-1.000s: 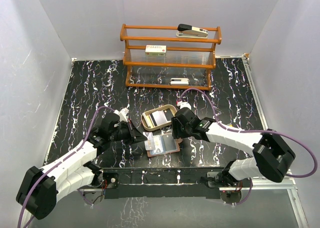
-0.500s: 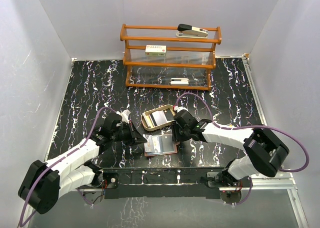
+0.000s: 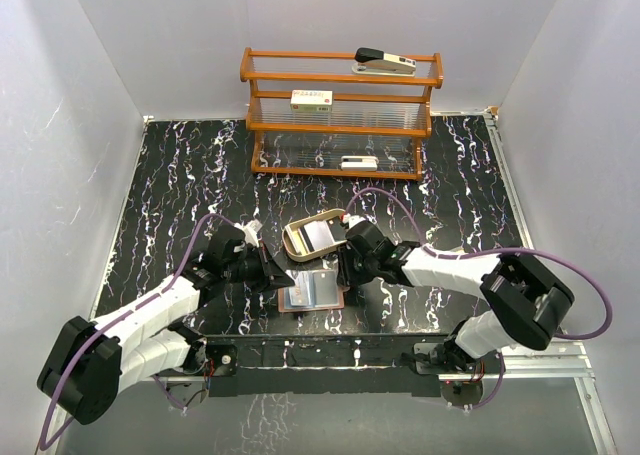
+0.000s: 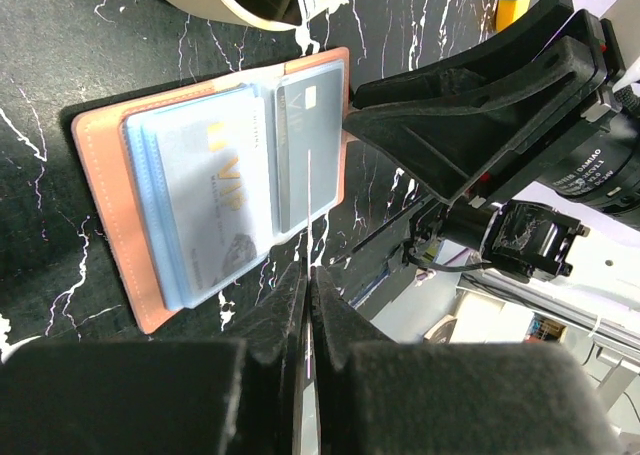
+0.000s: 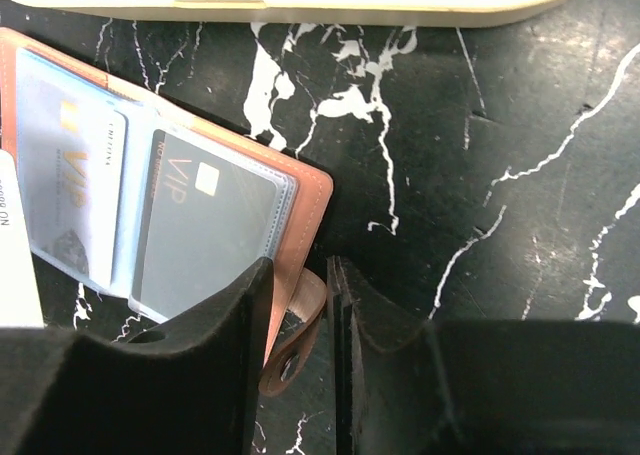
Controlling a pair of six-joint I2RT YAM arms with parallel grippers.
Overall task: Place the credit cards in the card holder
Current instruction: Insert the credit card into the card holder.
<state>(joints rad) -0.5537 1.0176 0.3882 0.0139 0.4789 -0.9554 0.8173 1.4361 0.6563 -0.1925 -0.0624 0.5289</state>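
Starting at the near edge of the black, white-veined marble-pattern table (image 3: 160,195), two arms reach inward toward a reddish-brown leather bifold card holder (image 3: 312,291), which lies open and flat between them with its bluish glossy pockets facing up. The left gripper (image 3: 277,273) sits just left of it, jaws closed tight on a thin white plastic card (image 5: 15,245). Its wrist view shows that card edge-on, upright and aimed at the fold of the card holder. The right gripper (image 3: 345,272) is at the holder's right edge, jaws drawn in narrow and still closing on the brown snap tab (image 5: 297,325) between them. A pale silvery card with gold lettering (image 4: 225,185) is seated in the pocket on the left gripper's side. A dark grey card (image 5: 205,235) fills the pocket beside the right gripper. Just beyond stands a tan oval tin tray (image 3: 295,243) holding further flat cards (image 3: 320,237), their number unclear. At the far wall stands an orange-brown wooden rack with clear shelves (image 3: 340,127). It carries a black and white stapler (image 3: 385,62) on top, a labelled white box (image 3: 311,99) on the middle shelf, and a smaller white box (image 3: 358,161) below.
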